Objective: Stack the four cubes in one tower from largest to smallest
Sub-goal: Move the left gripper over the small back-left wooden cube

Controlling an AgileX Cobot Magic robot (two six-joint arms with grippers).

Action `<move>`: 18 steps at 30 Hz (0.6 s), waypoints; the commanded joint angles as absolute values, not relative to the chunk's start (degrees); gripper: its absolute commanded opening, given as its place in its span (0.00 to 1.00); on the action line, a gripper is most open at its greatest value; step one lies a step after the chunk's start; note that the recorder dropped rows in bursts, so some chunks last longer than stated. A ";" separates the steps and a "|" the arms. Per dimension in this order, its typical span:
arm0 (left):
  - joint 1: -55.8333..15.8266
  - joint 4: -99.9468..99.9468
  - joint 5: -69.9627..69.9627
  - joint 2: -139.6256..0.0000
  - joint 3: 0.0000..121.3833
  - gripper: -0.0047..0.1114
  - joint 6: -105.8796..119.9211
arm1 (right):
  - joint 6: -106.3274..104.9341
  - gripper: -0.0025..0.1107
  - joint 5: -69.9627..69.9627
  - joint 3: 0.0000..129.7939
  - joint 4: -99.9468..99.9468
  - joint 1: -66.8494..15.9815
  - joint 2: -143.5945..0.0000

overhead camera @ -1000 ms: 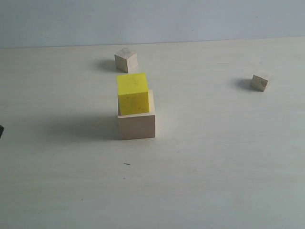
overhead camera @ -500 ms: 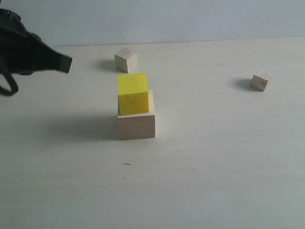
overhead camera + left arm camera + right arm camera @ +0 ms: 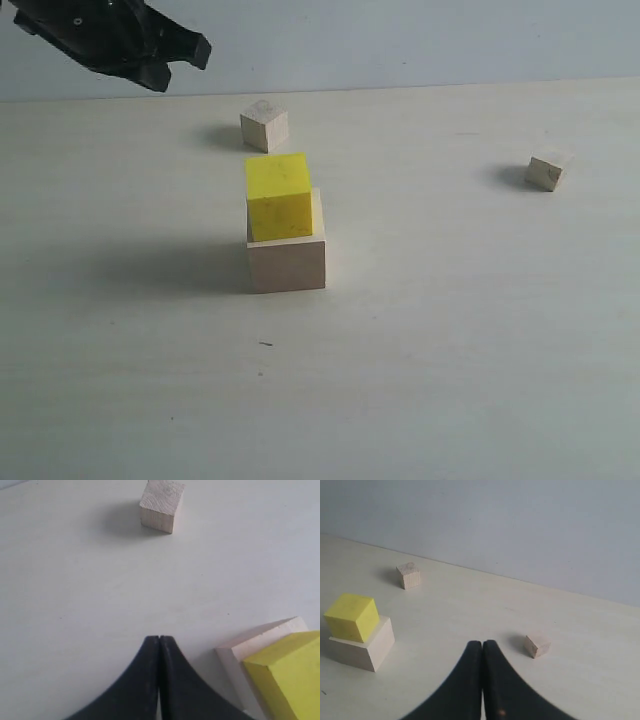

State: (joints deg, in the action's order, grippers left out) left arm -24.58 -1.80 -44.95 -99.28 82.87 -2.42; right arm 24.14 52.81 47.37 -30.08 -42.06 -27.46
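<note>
A bright yellow cube (image 3: 278,196) rests on the largest pale wood cube (image 3: 288,260) mid-table, a two-cube tower. A smaller pale wood cube (image 3: 264,125) stands behind it, and the tiniest wood cube (image 3: 548,170) lies far right. My left gripper (image 3: 196,52) hovers high at the upper left, shut and empty; its wrist view shows the shut tips (image 3: 159,639), the smaller cube (image 3: 161,505) ahead, and the yellow cube (image 3: 290,675) on the big one (image 3: 245,652) beside. My right gripper (image 3: 482,643) is shut and empty, out of the exterior view, short of the tiniest cube (image 3: 536,645).
The pale table (image 3: 450,350) ends at a light blue-grey wall (image 3: 400,40) behind the cubes. A small dark speck (image 3: 265,344) lies in front of the tower.
My left arm has come in from the left edge and risen toward the upper left, moving right toward the smaller wood cube. The cubes have not moved.
</note>
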 commanded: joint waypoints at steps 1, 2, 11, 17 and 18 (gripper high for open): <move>-24.44 -1.27 -48.80 -105.21 89.32 0.05 -1.60 | 24.03 0.02 51.91 44.95 -30.07 -41.92 -24.60; -24.44 -1.15 -49.57 -106.38 90.47 0.05 -1.48 | 24.03 0.02 51.91 44.57 -30.07 -41.92 -23.98; -24.33 0.00 -54.28 -117.20 102.05 0.06 0.64 | 23.57 0.02 51.66 40.62 -29.71 -41.92 -20.98; -22.72 4.41 -54.81 -121.14 107.41 0.16 1.23 | 23.48 0.02 51.12 37.70 -28.61 -41.92 -19.38; -22.49 4.89 -55.03 -121.81 108.32 0.19 1.34 | 23.48 0.02 51.00 37.28 -28.61 -41.92 -19.13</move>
